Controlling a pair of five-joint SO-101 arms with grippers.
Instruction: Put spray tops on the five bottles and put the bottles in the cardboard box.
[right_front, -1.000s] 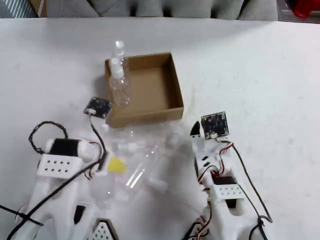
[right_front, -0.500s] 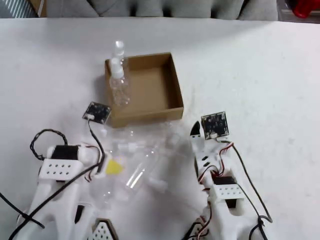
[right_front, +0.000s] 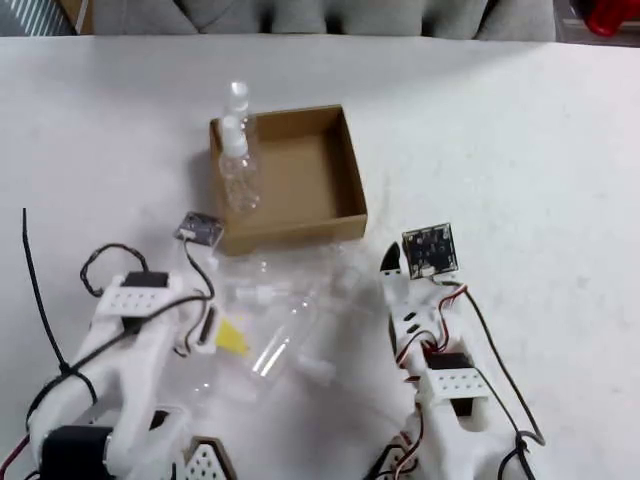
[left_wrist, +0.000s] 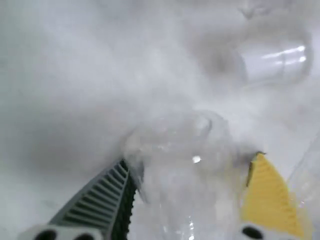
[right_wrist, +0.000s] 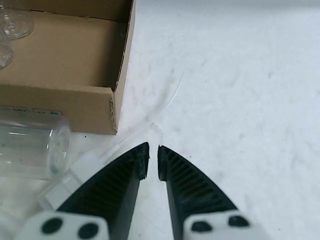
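The left tool (left_wrist: 192, 169) grips a clear bottle (left_wrist: 175, 135) between its grey and yellow jaws, low over the table (right_front: 520, 130). The step in hand seems to be capping, so this bottle should be held steady with its neck free. The right tool (right_wrist: 152, 161) hangs narrow and empty just beside a white spray top (right_wrist: 75, 175). It should open and take the head squarely, keeping the thin tube straight. Farther off, the cardboard box (right_front: 335, 185) holds two topped bottles (right_front: 238, 165).
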